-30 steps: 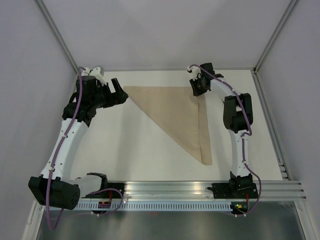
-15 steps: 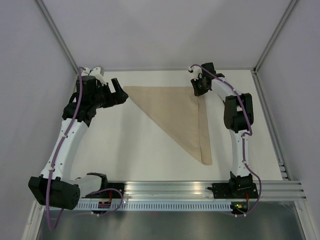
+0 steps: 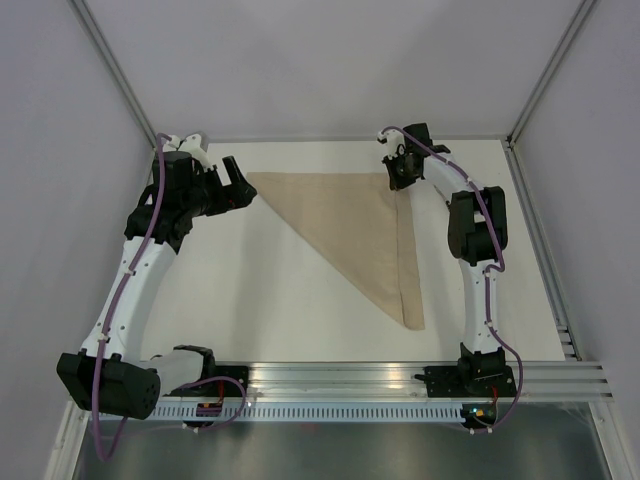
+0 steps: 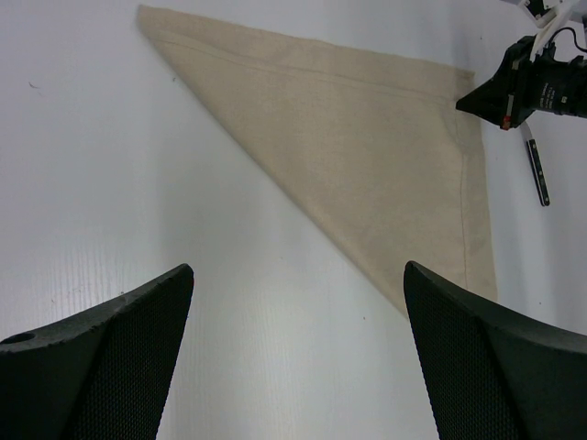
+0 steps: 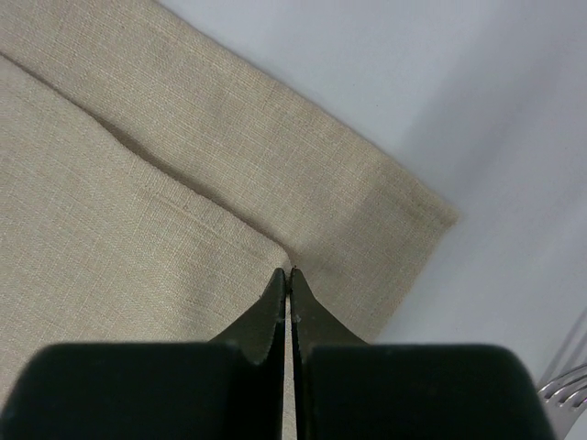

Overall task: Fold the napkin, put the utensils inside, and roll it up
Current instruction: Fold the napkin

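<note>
The napkin (image 3: 350, 220) lies folded into a tan triangle on the white table, its long edge running from the far left down to a point near the front. My right gripper (image 3: 398, 180) is shut, its tips (image 5: 290, 271) meeting on the upper layer's corner of the napkin (image 5: 138, 183) at the far right. Open and empty, my left gripper (image 3: 232, 185) hovers just left of the napkin's far left corner (image 4: 147, 14), jaws wide (image 4: 298, 268). A dark utensil (image 4: 537, 170) lies right of the cloth. Fork tines (image 5: 564, 385) show at the right wrist view's edge.
The white table (image 3: 250, 290) is walled by pale panels left, right and behind. An aluminium rail (image 3: 350, 385) carrying both arm bases runs along the near edge. The right arm (image 3: 478, 230) stands over the strip right of the napkin.
The right gripper's jaws have closed at the napkin's far right corner. The left arm has not moved.
</note>
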Robot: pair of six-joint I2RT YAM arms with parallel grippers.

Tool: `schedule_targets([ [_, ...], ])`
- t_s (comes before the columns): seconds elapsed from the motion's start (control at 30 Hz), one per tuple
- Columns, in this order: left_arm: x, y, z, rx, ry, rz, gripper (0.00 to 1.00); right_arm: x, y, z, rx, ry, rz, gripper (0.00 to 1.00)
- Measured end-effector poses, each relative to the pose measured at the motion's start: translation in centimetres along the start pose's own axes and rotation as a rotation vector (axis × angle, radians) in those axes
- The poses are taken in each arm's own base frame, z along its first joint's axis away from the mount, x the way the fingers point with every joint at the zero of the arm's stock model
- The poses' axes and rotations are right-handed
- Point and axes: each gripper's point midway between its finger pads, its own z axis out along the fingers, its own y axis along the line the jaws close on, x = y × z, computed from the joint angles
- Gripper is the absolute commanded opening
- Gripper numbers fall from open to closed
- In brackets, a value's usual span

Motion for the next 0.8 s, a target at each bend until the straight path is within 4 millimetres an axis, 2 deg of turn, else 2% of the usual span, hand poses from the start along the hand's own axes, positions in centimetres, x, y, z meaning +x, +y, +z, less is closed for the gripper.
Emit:
schedule_targets([
  [0.5,0.0,0.0,0.0,0.0,0.0,0.0,0.99,-2.5,-0.1,-1.8,0.006,-0.053,0.001,0.0],
  [0.8,0.0,0.0,0.0,-0.001,0.0,0.0,0.98,-2.6,-0.5,-2.2,0.01,-0.052,0.006,0.0],
])
